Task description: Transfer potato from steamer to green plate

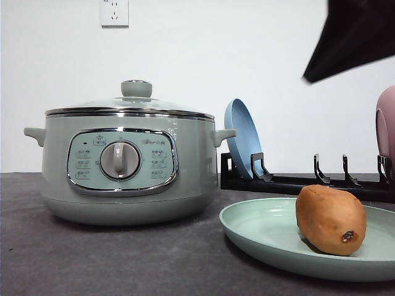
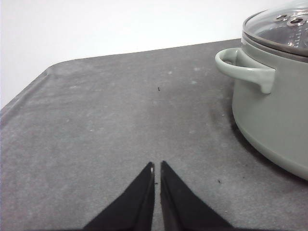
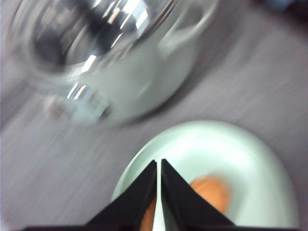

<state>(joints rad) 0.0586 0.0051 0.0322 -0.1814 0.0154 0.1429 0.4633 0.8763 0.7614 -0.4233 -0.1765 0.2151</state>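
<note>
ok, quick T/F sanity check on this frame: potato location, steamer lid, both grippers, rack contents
1. The potato lies on the green plate. True.
2. The steamer has its lid off. False: the glass lid sits on it.
3. The left gripper is shut and holds nothing. True.
4. The right gripper grips the potato. False: shut, empty, above the plate.
5. The blue plate lies flat on the table. False: it stands in the rack.

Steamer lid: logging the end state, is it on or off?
On. The glass lid sits flat on the steamer rim, knob up; the potato lies on the green plate.
</note>
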